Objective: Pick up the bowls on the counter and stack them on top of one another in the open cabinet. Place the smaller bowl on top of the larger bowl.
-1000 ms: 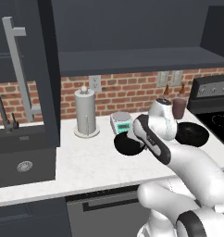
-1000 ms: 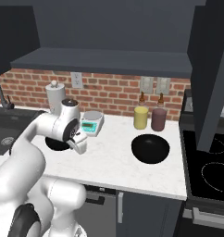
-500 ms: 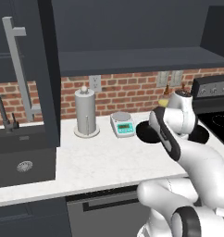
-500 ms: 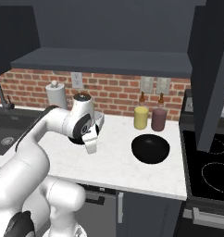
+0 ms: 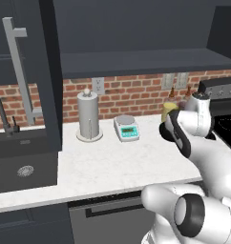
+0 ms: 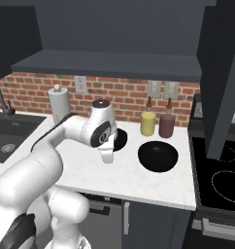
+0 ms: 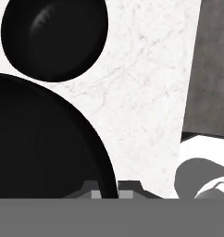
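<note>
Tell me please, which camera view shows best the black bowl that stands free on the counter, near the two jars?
The right base view: there the free bowl lies whole and unobstructed on the counter. The hand view also shows it, dark and close, with its upper edge cut off by the frame. In the left base view the arm stands in front of that place.

One black bowl (image 7: 53, 39) (image 7: 40, 148) on the worktop (image 6: 129, 175), another held in the gripper. Beside the brick wall: one paper-towel holder (image 5: 89, 116), one kitchen scale (image 5: 126, 128), two lidded jars (image 6: 148, 123) (image 6: 166, 126), two small bottles (image 6: 149, 102) (image 6: 169, 103).
</note>
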Available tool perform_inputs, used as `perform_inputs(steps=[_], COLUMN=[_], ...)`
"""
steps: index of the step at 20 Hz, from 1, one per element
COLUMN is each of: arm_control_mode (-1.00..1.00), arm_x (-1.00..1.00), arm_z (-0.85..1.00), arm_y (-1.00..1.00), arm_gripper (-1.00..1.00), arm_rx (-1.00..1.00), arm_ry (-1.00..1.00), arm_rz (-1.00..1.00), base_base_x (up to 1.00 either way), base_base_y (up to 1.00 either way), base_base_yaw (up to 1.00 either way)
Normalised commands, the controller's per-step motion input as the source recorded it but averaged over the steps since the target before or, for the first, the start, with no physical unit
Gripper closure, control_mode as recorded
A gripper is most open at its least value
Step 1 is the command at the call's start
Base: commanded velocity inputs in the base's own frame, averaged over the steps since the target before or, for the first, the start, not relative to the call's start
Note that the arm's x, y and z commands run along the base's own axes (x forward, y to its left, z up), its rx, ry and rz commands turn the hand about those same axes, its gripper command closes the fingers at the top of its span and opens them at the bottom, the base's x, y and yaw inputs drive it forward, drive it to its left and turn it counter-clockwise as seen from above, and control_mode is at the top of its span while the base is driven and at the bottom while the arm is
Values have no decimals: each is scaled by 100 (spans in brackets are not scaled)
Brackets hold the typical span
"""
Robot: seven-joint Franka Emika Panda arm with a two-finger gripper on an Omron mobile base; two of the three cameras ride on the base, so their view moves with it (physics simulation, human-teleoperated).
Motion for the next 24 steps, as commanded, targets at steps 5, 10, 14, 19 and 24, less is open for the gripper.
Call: perform_inputs(steps=[5,10,14,19,24], arm_control_mode=[-100,-100,-100,-100,-100], arm_x=[21,9,0,17,34], arm_z=[28,2,-4,-21,-10], arm_y=[-82,-76,-45,-15,-30], arm_gripper=[100,100,100,100,100], arm_rx=[0,1,1,2,10], arm_ry=[9,9,6,4,3], arm_rz=[-20,-10,0,9,14], base_base_x=[0,0,0,0,0], base_base_y=[0,0,0,0,0], base_base_yaw=[0,0,0,0,0])
